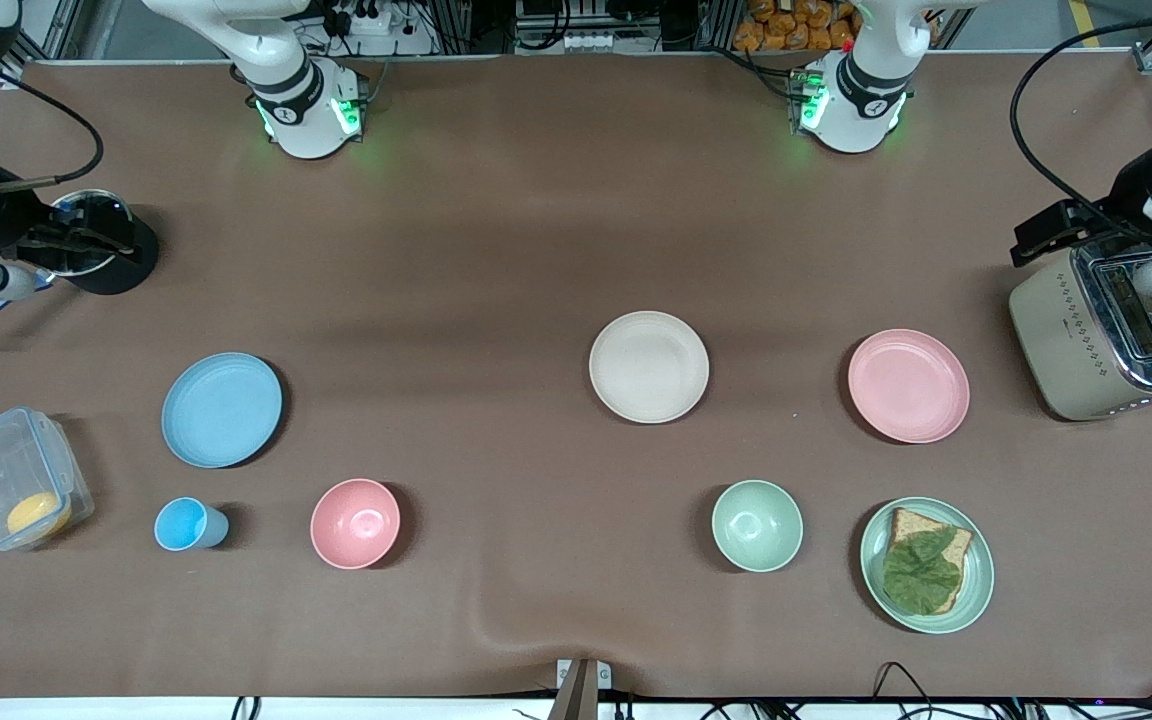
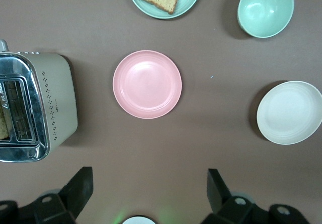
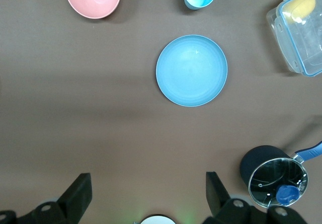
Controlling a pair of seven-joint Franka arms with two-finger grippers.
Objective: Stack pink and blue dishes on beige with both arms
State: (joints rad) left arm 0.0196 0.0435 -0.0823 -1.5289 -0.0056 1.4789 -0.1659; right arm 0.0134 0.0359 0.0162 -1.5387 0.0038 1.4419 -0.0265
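Note:
The pale pink plate (image 1: 908,385) lies toward the left arm's end of the table, beside the toaster. The light blue plate (image 1: 222,409) lies toward the right arm's end. Between them, closer to the pink one, sits the cream-beige plate (image 1: 649,366), with nothing on it. My left gripper (image 2: 151,176) hangs high over bare table, open and holding nothing, with the pink plate (image 2: 147,84) and the beige plate (image 2: 290,112) below it. High as well, my right gripper (image 3: 148,181) is open and holds nothing, with the blue plate (image 3: 191,70) below.
A toaster (image 1: 1101,335) stands at the left arm's end. Nearer the camera are a green plate (image 1: 979,592) with bread and a leaf, a green bowl (image 1: 757,525), a pink bowl (image 1: 355,523), a blue cup (image 1: 186,524) and a clear box (image 1: 11,480). A black pot (image 1: 101,245) sits at the right arm's end.

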